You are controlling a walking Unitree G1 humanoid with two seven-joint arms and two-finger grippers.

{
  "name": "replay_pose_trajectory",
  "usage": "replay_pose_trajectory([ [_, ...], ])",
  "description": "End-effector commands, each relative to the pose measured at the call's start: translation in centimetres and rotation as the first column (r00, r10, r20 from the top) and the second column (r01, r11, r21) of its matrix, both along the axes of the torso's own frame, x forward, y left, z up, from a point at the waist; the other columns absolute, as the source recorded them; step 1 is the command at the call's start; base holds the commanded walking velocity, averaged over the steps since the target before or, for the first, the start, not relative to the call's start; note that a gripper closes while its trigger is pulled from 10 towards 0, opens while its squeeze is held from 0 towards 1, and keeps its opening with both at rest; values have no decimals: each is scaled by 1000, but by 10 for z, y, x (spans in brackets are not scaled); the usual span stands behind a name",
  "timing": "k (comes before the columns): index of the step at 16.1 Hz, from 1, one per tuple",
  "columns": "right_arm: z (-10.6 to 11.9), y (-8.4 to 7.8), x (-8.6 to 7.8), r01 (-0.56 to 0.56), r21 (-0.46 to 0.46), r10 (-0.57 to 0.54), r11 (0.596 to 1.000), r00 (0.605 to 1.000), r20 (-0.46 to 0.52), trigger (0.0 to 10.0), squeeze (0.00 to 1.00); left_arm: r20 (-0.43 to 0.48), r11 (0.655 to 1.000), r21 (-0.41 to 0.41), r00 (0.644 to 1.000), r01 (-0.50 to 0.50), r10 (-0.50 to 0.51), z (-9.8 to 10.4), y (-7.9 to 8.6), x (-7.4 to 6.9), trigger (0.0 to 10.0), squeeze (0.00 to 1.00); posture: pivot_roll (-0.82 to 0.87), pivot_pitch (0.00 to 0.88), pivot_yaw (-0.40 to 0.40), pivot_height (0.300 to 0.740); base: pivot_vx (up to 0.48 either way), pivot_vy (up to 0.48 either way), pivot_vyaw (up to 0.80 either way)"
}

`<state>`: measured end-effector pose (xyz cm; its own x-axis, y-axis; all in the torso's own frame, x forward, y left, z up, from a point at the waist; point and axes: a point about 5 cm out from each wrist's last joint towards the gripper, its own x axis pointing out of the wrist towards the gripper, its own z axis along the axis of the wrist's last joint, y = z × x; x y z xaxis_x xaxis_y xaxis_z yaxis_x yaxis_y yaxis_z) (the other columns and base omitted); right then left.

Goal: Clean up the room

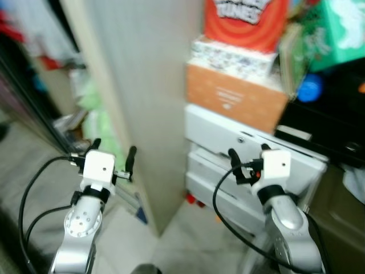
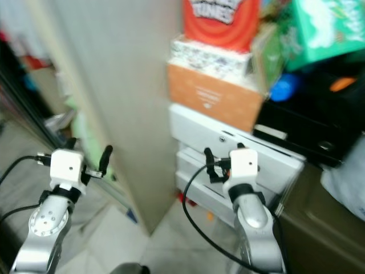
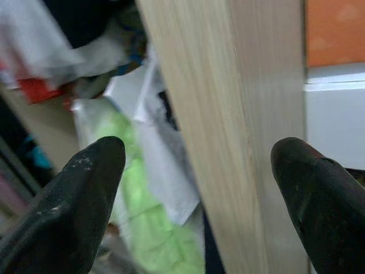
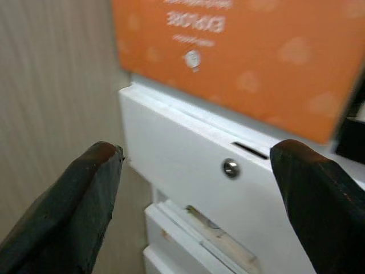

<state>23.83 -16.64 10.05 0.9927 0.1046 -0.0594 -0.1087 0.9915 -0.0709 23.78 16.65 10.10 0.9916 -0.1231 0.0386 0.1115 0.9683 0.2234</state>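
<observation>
While both of your arms are raised in the lower part of the head views, neither one has hold of anything. Your left gripper (image 1: pixel 113 154) sits at lower left with its two black fingers spread wide apart, in front of the edge of a tall pale wooden panel (image 1: pixel 142 108) that runs from the top of the frame down to the floor. In the left wrist view you look between those fingers (image 3: pixel 74 200) at the panel's edge, with a heap of clutter (image 3: pixel 142 188) behind it: green and white bags or cloths, something red, all too blurred to name. In the left eye view that clutter lies at left centre, behind the panel.

Your right gripper (image 1: pixel 249 155) is at lower centre-right, also wide open and empty, close before a white drawer unit (image 1: pixel 228 137). The right wrist view shows the unit's top drawer with a small round metal lock (image 4: pixel 230 168) between the spread fingers (image 4: pixel 80 211). An orange box (image 1: pixel 234 97) rests on top of the unit, with a patterned white box (image 1: pixel 231 57) on it and a red pack (image 1: pixel 245 23) above that. A green box (image 1: pixel 336 28) and a blue object (image 1: pixel 311 88) sit at upper right, over a black unit (image 1: pixel 325 125).
</observation>
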Motion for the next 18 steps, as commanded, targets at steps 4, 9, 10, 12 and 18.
replay_pose_trajectory([
  [4,1,-3,0,7,-3,-7,1000,1000,-1,10000,0,13,1000,17,1000,-13,13,3,1,-1,10000,0,-26,0,23,740,0,0,800],
  [9,-3,-10,-12,3,-17,-4,1000,1000,-26,10000,0,-11,999,27,999,-43,43,-3,7,-15,10000,0,-18,0,17,740,0,0,800],
  [10,-5,-13,-16,5,-25,-6,1000,999,-36,10000,0,-18,998,31,999,-49,50,-5,9,-19,10000,0,-17,0,16,740,0,0,800],
  [12,-7,-17,-19,7,-37,-9,999,999,-45,10000,0,-23,998,35,998,-50,51,-5,8,-21,10000,0,-13,0,15,740,0,0,800],
  [18,-8,-22,-14,-68,-36,65,997,995,-70,10000,0,-23,999,29,999,-43,44,-5,6,-16,10000,0,-21,0,23,740,0,0,800],
])
